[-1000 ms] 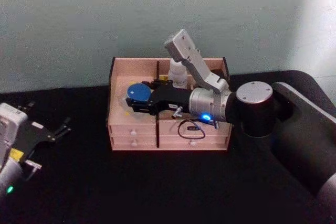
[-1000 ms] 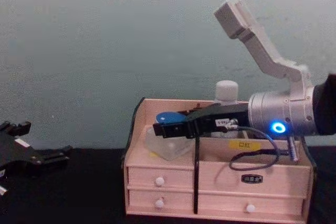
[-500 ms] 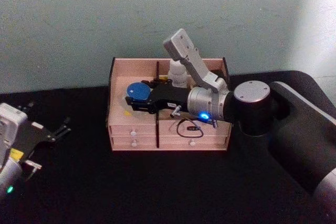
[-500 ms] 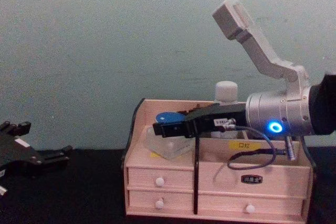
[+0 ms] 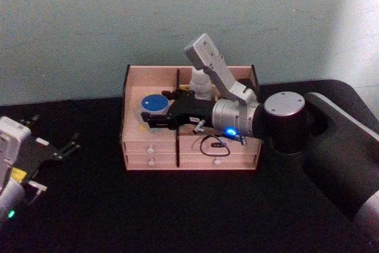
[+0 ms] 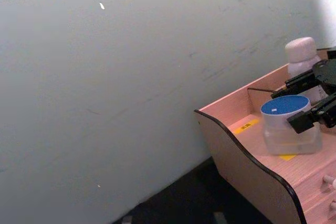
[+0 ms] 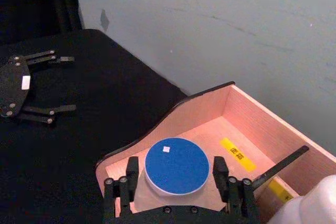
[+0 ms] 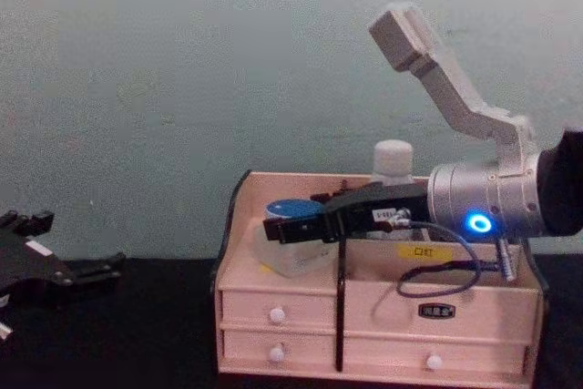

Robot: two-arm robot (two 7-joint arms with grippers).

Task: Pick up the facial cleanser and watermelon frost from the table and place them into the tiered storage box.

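The watermelon frost (image 7: 177, 166), a whitish jar with a blue lid (image 5: 154, 103), stands upright on the floor of the left compartment of the tiered storage box (image 5: 153, 71). My right gripper (image 7: 175, 174) reaches in from the right and is open. One finger stands on each side of the jar with a slim gap. The chest view shows the jar (image 8: 293, 252) level behind that gripper (image 8: 291, 227). The facial cleanser (image 5: 201, 84), a white bottle (image 8: 393, 158), stands upright in the back of the right compartment. My left gripper (image 5: 53, 131) rests open low at the left, far from the box.
The box (image 8: 383, 298) stands on a black table against a pale wall, with its small white-knobbed drawers closed. A black upright divider (image 8: 342, 316) separates its two halves. The right arm's camera bracket (image 8: 428, 52) rises above the box. Open black tabletop (image 5: 177, 205) lies in front.
The jar hung tilted in the right gripper. It now stands level on the compartment floor and the fingers have loosened from it. The left arm has barely moved.
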